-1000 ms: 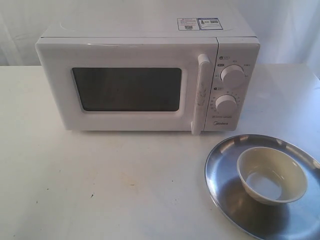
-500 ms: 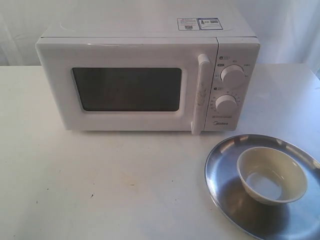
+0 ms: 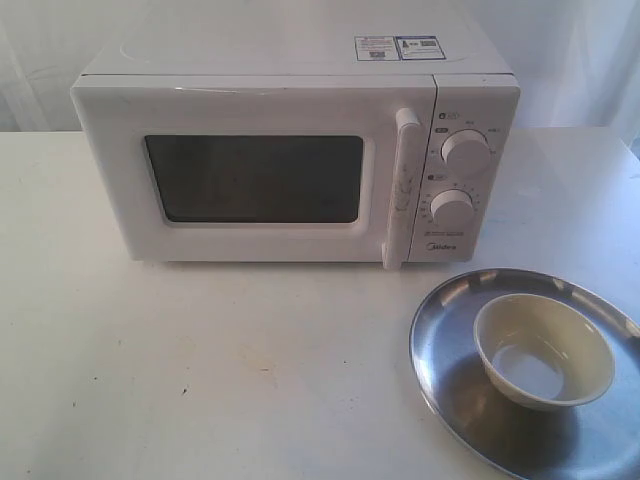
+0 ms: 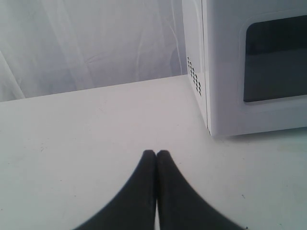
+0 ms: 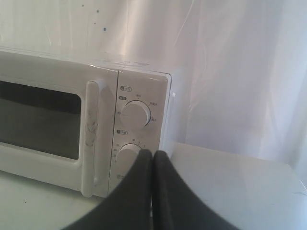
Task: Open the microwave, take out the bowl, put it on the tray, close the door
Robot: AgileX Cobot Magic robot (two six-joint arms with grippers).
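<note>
Findings for you: the microwave stands on the table w/ its door flush to the body and the handle upright beside the knobs; no gap shows at the seam. The bowl is out of the microwave, upright on the tray, which lies in front of the microwave off its knob-side corner. The left gripper is low over the table off the microwave's corner far from the knobs, jaws pressed together, holding nothing. The right gripper hangs in front of the knobs, apart from them, jaws likewise together and empty. Neither arm shows in the exterior view. Judgement: all four steps read as done; you are at the end, not mid-step. Next move calls for little: hold both arms clear of door and tray, and chk the latch is fully home, since a flush face alone doesn't prove it. No regrasp req'd as far as I can tell.
</note>
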